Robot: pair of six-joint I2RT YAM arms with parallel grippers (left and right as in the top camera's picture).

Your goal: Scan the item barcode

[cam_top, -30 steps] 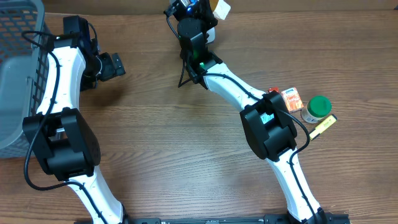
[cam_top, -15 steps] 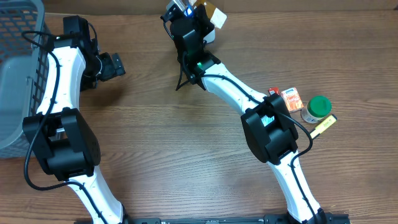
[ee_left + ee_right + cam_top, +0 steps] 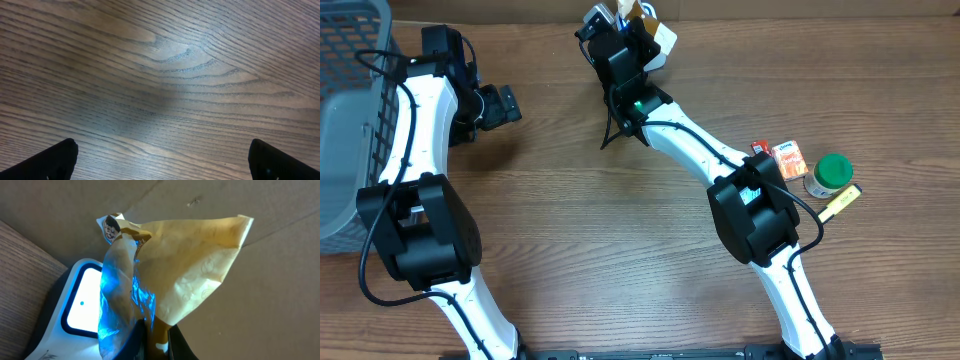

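My right gripper (image 3: pixel 157 341) is shut on the lower edge of a yellow crinkled packet (image 3: pixel 190 262), the item. The packet stands up from the jaws, right beside the glowing window of a white barcode scanner (image 3: pixel 82 305), whose blue light falls on the packet's shiny left side. No barcode shows on the faces I can see. From overhead the right gripper (image 3: pixel 628 22) is at the table's far edge with the packet (image 3: pixel 642 10) over the scanner (image 3: pixel 660 42). My left gripper (image 3: pixel 506 104) is open over bare wood, its fingertips (image 3: pixel 60 159) wide apart with nothing between them.
A grey mesh basket (image 3: pixel 345 120) stands at the far left. At the right lie a small orange box (image 3: pixel 788 158), a green-lidded jar (image 3: pixel 831 172) and a yellow marker (image 3: pixel 838 203). Brown cardboard (image 3: pixel 260 305) rises behind the scanner.
My right gripper has turned and carried the packet a little lower, over the scanner. The left arm has stayed still.
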